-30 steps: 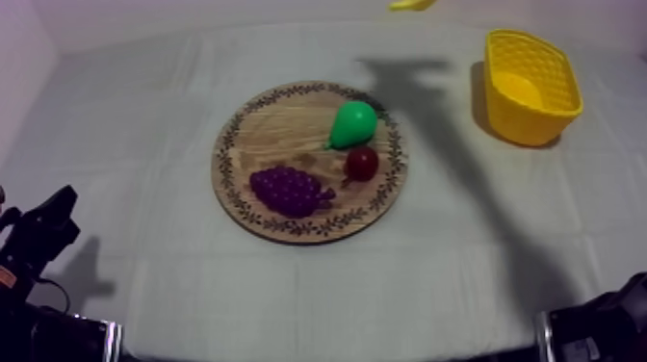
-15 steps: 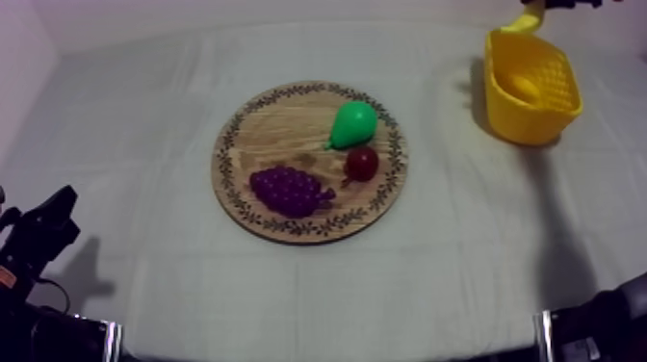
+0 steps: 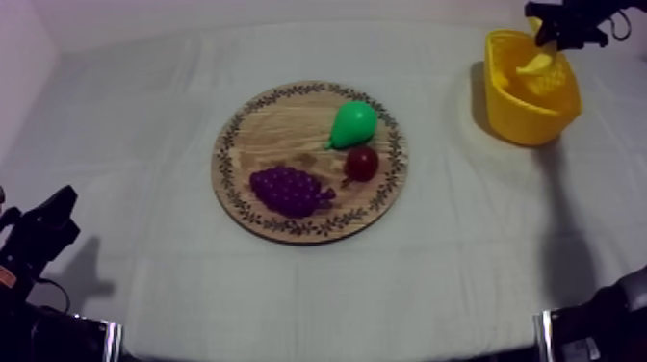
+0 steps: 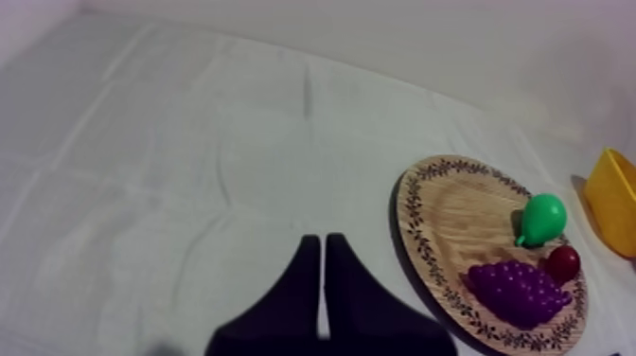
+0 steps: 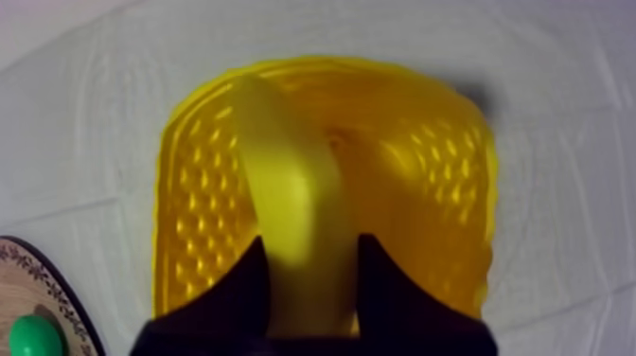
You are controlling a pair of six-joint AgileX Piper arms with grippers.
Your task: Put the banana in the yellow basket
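Observation:
The yellow banana [image 5: 284, 185] hangs lengthwise between the fingers of my right gripper [image 5: 310, 270], which is opening directly over the open yellow basket [image 5: 189, 189]. From above, the right gripper [image 3: 551, 38] hovers at the basket's [image 3: 525, 120] far rim, with the banana [image 3: 536, 65] dipping inside. The round wooden board [image 3: 279, 130] in the middle of the table carries a green pear [image 3: 353, 123], a small red fruit [image 3: 362, 163] and purple grapes [image 3: 287, 189]. My left gripper [image 3: 60, 207] rests low at the left, its fingers [image 4: 308, 275] together as a narrow wedge.
In the left wrist view, the board [image 4: 445, 194] with the pear [image 4: 541, 218], grapes [image 4: 519, 292] and red fruit [image 4: 564, 262] lies off to the right, the basket [image 4: 610, 204] beyond it. Bare grey-white cloth surrounds the board on all sides.
My right gripper has carried the banana rightward and down, from high above the table's back to the basket's mouth. The left arm and the board's fruit have not moved.

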